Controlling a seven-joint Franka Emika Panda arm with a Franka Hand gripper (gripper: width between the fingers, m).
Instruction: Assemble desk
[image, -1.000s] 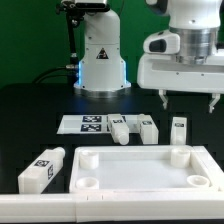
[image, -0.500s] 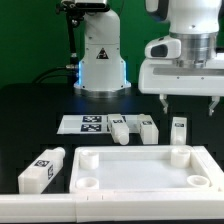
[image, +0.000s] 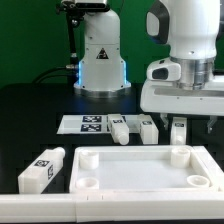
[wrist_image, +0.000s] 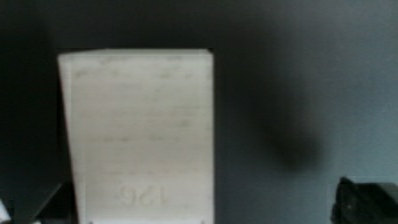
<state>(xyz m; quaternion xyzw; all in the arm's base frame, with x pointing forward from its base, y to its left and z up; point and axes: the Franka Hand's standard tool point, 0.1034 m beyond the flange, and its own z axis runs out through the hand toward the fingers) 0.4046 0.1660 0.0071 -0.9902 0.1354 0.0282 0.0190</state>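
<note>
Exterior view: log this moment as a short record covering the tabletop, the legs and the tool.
tabletop: lying flat, sockets up, none filled
legs: four, all loose; one lying at the exterior view's left, three lying behind the tabletop
rightmost leg: behind the tabletop's far corner, on the exterior view's right
tool: open, above the rightmost leg, holding nothing

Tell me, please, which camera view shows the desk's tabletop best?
The exterior view. There the tabletop lies flat in the foreground, almost all of it in frame, with its round corner sockets plain to see. The wrist view shows none of it, only a blurred white block seen close up.
</note>
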